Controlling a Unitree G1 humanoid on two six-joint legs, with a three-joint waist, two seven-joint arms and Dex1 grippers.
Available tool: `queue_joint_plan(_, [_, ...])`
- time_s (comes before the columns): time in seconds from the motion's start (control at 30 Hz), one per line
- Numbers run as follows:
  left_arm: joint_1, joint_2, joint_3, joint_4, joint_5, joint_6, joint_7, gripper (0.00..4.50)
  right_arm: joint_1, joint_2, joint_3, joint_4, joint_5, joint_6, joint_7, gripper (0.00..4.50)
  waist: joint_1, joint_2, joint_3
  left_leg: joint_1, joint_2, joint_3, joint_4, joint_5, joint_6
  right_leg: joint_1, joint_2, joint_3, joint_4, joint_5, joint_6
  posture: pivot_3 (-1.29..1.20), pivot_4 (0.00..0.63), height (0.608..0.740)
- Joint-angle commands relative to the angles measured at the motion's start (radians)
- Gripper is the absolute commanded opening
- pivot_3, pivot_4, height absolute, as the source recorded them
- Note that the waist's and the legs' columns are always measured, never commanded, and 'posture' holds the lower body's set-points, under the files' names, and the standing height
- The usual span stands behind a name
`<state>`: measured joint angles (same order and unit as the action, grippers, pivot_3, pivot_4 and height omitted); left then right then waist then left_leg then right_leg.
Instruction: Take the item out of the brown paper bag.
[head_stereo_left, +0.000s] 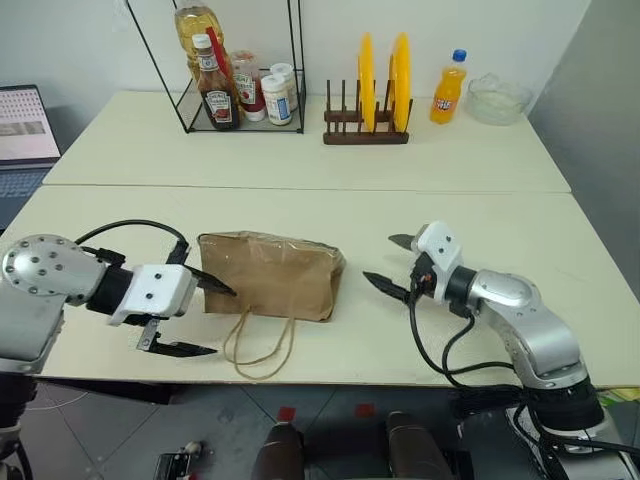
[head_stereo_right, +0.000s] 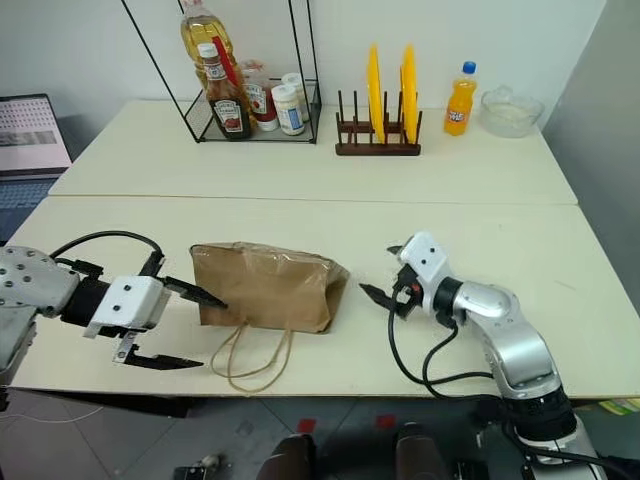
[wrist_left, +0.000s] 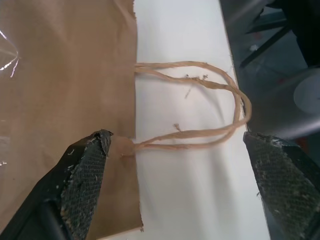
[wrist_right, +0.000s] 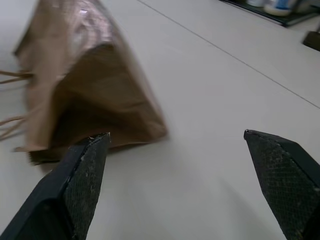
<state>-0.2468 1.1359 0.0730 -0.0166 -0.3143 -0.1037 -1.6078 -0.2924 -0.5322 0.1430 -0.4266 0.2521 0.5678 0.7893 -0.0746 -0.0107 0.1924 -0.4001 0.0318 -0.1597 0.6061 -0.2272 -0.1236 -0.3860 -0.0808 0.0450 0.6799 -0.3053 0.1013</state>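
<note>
From the left eye view we see the creased tan kraft paper bag (head_stereo_left: 268, 275) lying flat on the pale cream surface (head_stereo_left: 480, 215), near its front edge, with its two thin twisted paper-cord loop handles (head_stereo_left: 262, 345) trailing toward us. The bag's long axis runs left to right across the surface; its mouth, where the handles sit, points at the front edge, its folded bottom away from us. The left pincer (head_stereo_left: 195, 318) hangs at the bag's left end, fingers spread wide and empty, one tip close to the paper, though we cannot tell if it touches. The right pincer (head_stereo_left: 396, 266) waits just off the bag's right end, also wide apart and empty. We judge the task barely begun: the bag is closed and flat, and no packet shows anywhere, so the item is presumably inside.

The right eye view gives the same layout: the bag between both pincers, handles at the front edge.

In the left wrist view we look along two black textured fingers (wrist_left: 85, 175) standing well apart, framing the handles against the surface; one fingertip sits over the bag's mouth edge by a handle's root.

In the right wrist view the bag's end panel bulges slightly beyond the spread fingers (wrist_right: 85, 175), clear of both.

What is left, in our judgement: opening the mouth, reaching in, drawing the item out.
</note>
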Motion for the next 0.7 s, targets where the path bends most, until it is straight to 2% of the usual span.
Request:
queue_joint_plan(0.03, [-0.005, 0.015, -0.02, 0.058, -0.044, -0.096, -0.007, 4.5, 0.021, -0.057, 0.008, -0.079, 0.038, -0.056, 0.09, 4.48, 0.0, 0.0, 0.0, 0.0, 0.0, 0.0, 0.0, 0.0, 0.0, 0.0, 0.0, 0.0, 0.0, 0.0, 0.0, 0.0, 0.15, 0.74])
queue_joint_plan(0.13, [0.004, -0.013, -0.005, 0.117, -0.052, -0.158, -0.007, 4.5, 0.017, -0.08, 0.015, -0.098, 0.034, -0.059, 0.098, 4.48, -0.006, 0.0, 0.0, 0.001, 0.0, 0.0, 0.0, 0.0, 0.0, 0.0, 0.0, 0.0, 0.001, 0.0, 0.0, 0.0, 0.15, 0.74])
queue_joint_plan(0.23, [-0.001, -0.029, 0.003, 0.136, -0.07, -0.147, -0.006, 4.5, 0.017, -0.086, 0.004, -0.108, 0.037, -0.052, 0.087, 4.48, -0.008, 0.0, 0.0, 0.001, 0.0, 0.0, 0.0, 0.0, 0.0, 0.0, 0.0, 0.0, 0.001, 0.0, 0.0, 0.0, 0.15, 0.74])
queue_joint_plan(0.37, [-0.016, -0.028, -0.044, 0.153, -0.075, -0.175, -0.007, 4.5, 0.024, -0.077, 0.01, -0.113, 0.029, -0.041, 0.058, 4.48, -0.007, 0.0, 0.0, 0.0, 0.0, 0.0, 0.0, 0.0, 0.0, 0.0, 0.0, 0.0, 0.001, 0.0, 0.0, 0.0, 0.15, 0.74])
queue_joint_plan(0.7, [-0.082, -0.109, -0.092, 0.141, -0.029, -0.171, -0.001, 4.5, 0.042, -0.077, 0.016, -0.08, 0.024, -0.079, 0.061, 4.48, -0.007, 0.0, 0.0, 0.001, 0.0, 0.0, 0.0, 0.0, 0.0, 0.0, 0.0, 0.0, 0.001, 0.0, 0.0, 0.0, 0.15, 0.74])
